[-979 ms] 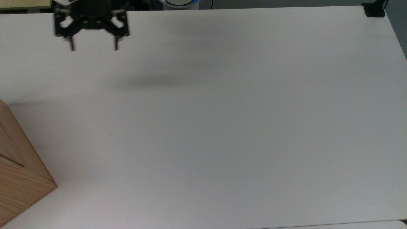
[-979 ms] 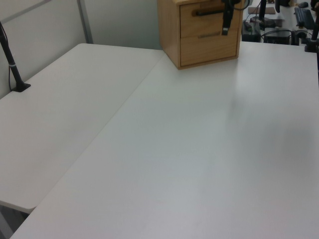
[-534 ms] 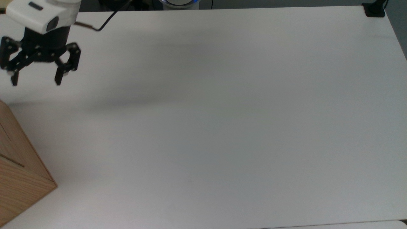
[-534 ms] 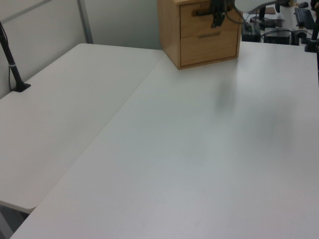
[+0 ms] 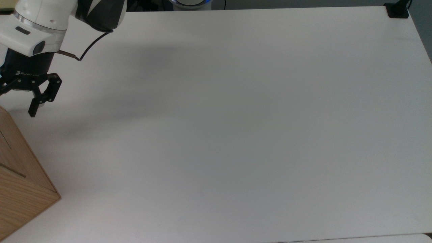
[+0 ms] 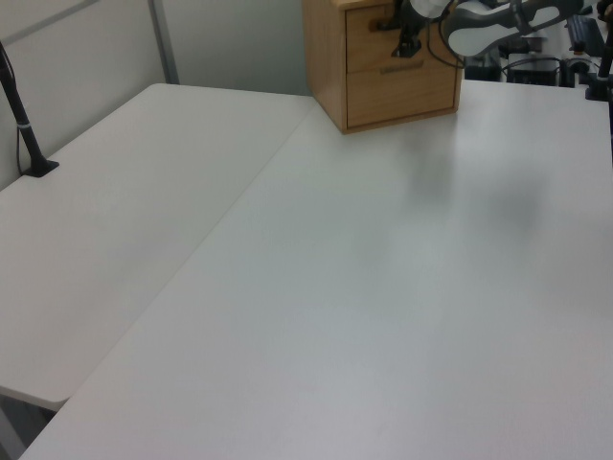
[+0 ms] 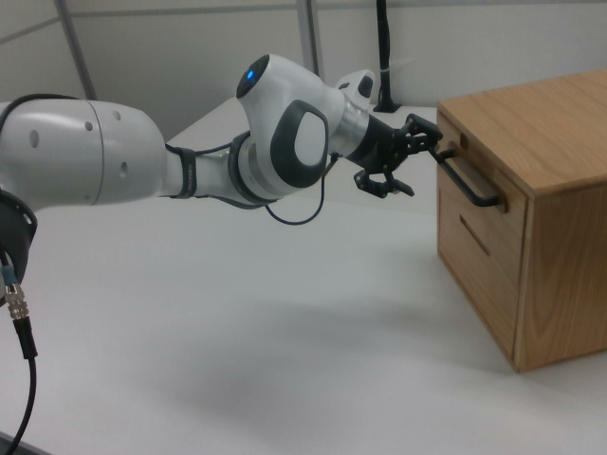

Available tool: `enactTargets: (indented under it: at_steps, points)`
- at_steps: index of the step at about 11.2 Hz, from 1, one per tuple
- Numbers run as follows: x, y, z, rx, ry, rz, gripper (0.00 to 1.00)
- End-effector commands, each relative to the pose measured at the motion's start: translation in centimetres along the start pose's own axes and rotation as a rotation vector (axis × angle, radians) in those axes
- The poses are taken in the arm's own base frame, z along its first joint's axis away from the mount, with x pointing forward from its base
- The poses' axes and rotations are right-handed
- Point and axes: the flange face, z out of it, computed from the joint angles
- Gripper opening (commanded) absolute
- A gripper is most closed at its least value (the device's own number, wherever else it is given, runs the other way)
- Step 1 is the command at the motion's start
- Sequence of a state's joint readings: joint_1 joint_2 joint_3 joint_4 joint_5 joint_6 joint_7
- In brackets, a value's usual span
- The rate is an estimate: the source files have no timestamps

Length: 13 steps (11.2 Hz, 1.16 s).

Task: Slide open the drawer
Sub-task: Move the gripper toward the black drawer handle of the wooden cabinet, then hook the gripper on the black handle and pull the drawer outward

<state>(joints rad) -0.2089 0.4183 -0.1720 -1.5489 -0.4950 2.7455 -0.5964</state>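
Top view: white table (image 5: 236, 118) bare across the middle, soft arm shadow on it around 10 o'clock. Gripper (image 5: 20, 98) at 9 o'clock on the frame edge, one black finger (image 5: 42, 99) visible pointing toward 6, the other cut off by the top view's left edge. Wooden cabinet (image 5: 20, 175) corner sits at 8 o'clock; black clamp base (image 5: 397, 10) at 1 o'clock on the table corner. Left view: two white tabletops meet along a seam, grey partition wall (image 6: 230, 43) behind at 11 o'clock, black post (image 6: 21, 115) clamped at 9 o'clock. Cabinet at 1 o'clock, drawer (image 6: 383, 34) front facing the table, arm (image 6: 488, 19) reaching in from 2 o'clock with the gripper at the handle. Right view: white arm comes in from 9 o'clock, gripper (image 7: 417, 156) at the far end of the black bar handle (image 7: 469, 180) at 2 o'clock. Fingers spread apart, not clamped on anything; cannot tell whether a fingertip touches the bar. Drawer is the upper one, front looks flush with the cabinet body, second drawer (image 7: 474, 256) below it. Pale panel walls behind.
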Motion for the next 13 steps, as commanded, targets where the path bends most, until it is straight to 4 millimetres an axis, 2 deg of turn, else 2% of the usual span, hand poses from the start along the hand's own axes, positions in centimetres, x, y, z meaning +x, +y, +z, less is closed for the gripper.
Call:
enactTargets:
  at_steps: [1,4,6,10,12,13]
  points:
    - [-2.2,1.8,0.8,-0.058,-0.002,-0.008,0.73]
    - [-2.4,2.3,0.4,-0.069,0.005,-0.005,0.73]
    - [-3.4,2.7,0.6,-0.078,-0.014,-0.019,0.51]
    - [-3.2,2.8,0.0,-0.097,-0.02,-0.063,0.15]
    - [-3.2,3.3,-1.0,-0.116,-0.023,-0.089,0.01]
    - [-3.3,3.3,-1.2,-0.116,-0.023,-0.09,0.0]
